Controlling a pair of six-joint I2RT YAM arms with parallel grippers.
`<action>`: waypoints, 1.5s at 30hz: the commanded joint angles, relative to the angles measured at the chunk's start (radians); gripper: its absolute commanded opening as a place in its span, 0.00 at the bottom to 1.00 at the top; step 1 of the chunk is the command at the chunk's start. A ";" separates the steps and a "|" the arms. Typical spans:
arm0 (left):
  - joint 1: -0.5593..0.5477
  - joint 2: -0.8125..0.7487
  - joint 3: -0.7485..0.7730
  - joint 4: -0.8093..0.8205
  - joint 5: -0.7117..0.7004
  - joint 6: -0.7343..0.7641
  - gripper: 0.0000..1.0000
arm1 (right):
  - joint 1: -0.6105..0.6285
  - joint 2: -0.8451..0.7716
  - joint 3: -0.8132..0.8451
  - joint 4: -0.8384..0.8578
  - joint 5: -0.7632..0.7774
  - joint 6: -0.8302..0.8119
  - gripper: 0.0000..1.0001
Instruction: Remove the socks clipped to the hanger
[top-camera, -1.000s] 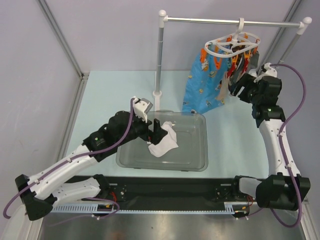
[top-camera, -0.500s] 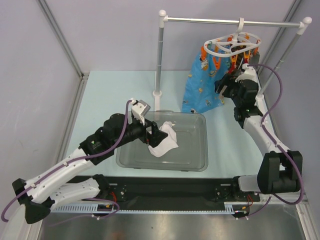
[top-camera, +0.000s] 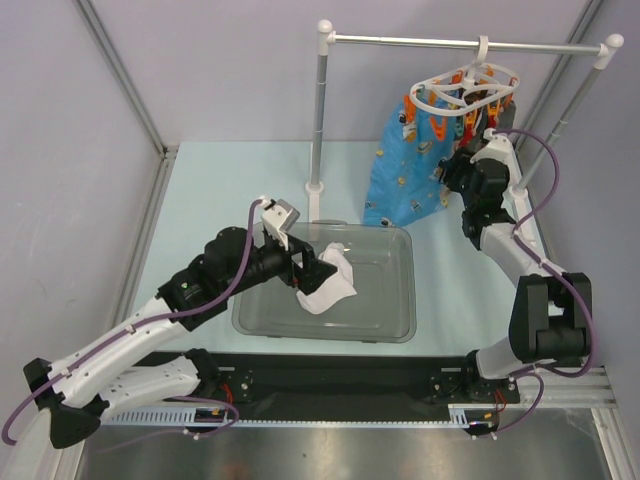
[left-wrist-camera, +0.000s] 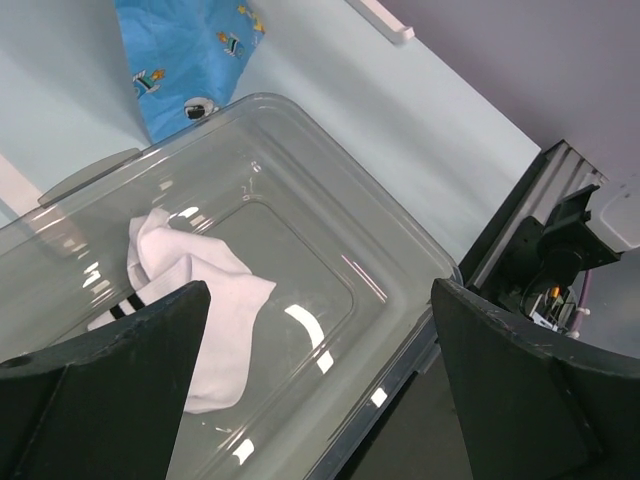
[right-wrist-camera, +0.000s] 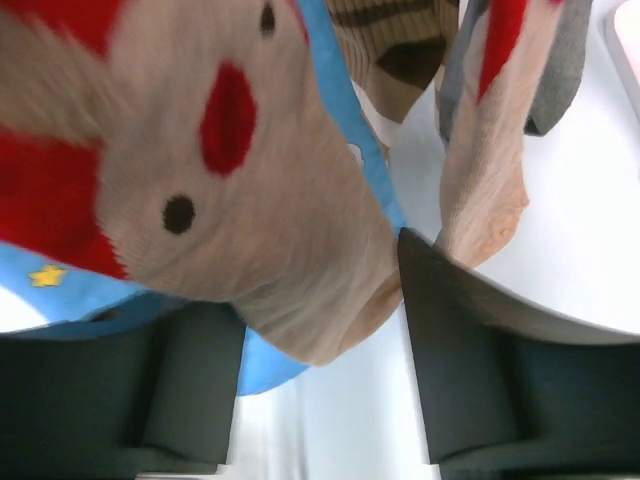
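1. From above, the right gripper (top-camera: 452, 172) is half lost among the hanging socks (top-camera: 440, 150). In the wrist view its fingers stand apart on either side of a beige-and-red sock (right-wrist-camera: 260, 220). Whether they pinch its toe I cannot tell.
2. The clear tray (top-camera: 400, 328) holds one crumpled white sock (top-camera: 328, 282). The left gripper (top-camera: 308, 268) hovers over it, wide open and empty.
3. The hanger (top-camera: 465, 85) hangs from the rail (top-camera: 420, 41). Its socks dangle lengthwise, toes down.
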 joint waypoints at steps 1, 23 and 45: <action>0.007 0.005 -0.011 0.081 0.037 -0.011 0.98 | -0.006 0.027 0.007 0.091 -0.022 -0.008 0.54; -0.002 0.454 0.153 0.564 0.005 0.085 0.90 | -0.001 -0.314 0.133 -0.504 -0.375 0.199 0.00; -0.128 0.887 0.604 0.511 -0.001 0.270 0.94 | -0.010 -0.416 0.115 -0.516 -0.625 0.409 0.00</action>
